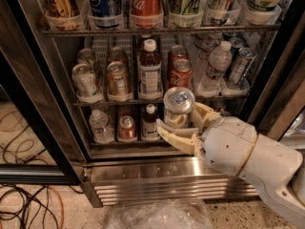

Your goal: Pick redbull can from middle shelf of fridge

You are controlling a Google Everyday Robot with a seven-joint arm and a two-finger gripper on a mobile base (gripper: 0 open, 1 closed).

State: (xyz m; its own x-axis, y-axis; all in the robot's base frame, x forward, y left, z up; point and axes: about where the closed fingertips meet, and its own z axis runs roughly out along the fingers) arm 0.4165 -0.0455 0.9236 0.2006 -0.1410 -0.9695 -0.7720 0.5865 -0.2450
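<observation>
Gripper: cream two-finger gripper (187,126) sat in front of the open fridge (157,182), at the end of a white arm reaching in from the lower right.
Gripper state: fingers (177,138) were closed around the redbull can, one under its left side and one on its right.
Redbull can: the redbull can (179,105) was held in the gripper, out in front of the racks, silver top with blue tab tilted toward the camera.
Can position: its top overlapped the front edge of the middle shelf (95,102); its body hung in front of the lowest rack.
Middle shelf contents: silver can (86,79), copper-coloured can (117,78), dark bottle with white cap (150,70), red cola can (180,73), clear water bottle (217,63), slim can (240,66) at far right.
Top rack: tall upright cans in clear holders.
Floor: tangled cables (26,206) at left, crumpled clear plastic (159,216) below the ribbed steel base.
</observation>
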